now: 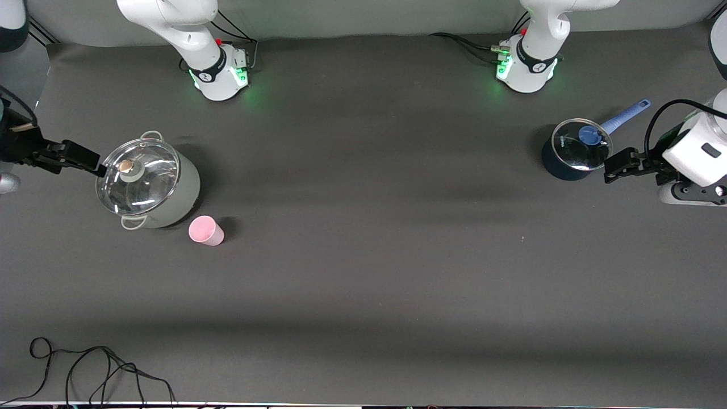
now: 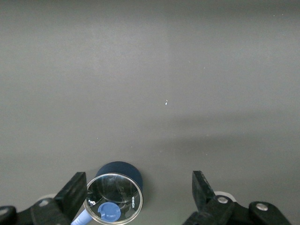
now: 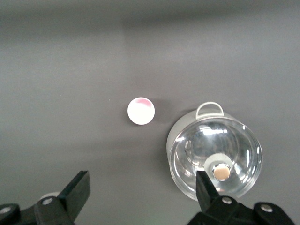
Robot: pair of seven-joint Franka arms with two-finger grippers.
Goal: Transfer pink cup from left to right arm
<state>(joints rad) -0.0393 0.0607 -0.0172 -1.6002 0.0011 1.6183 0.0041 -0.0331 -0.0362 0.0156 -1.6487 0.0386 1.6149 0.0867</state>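
Pink cup [image 1: 205, 230] stands upright on the table just beside the lidded grey pot [image 1: 149, 186], nearer the camera, at the right arm's end; left gripper [image 1: 616, 169] and right gripper [image 1: 76, 157] both hang open and empty, so the left arm's long reach risks clipping the pot or toppling the cup.

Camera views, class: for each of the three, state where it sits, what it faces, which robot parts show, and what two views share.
Front view: high across the table, facing both arm bases; shows right gripper, left gripper.
Left wrist view: on the left wrist, looking down at the blue saucepan; its open fingers show.
Right wrist view: on the right wrist, looking down at the pink cup and grey pot; open fingers show.
Shared: front and right wrist views both show cup and pot.
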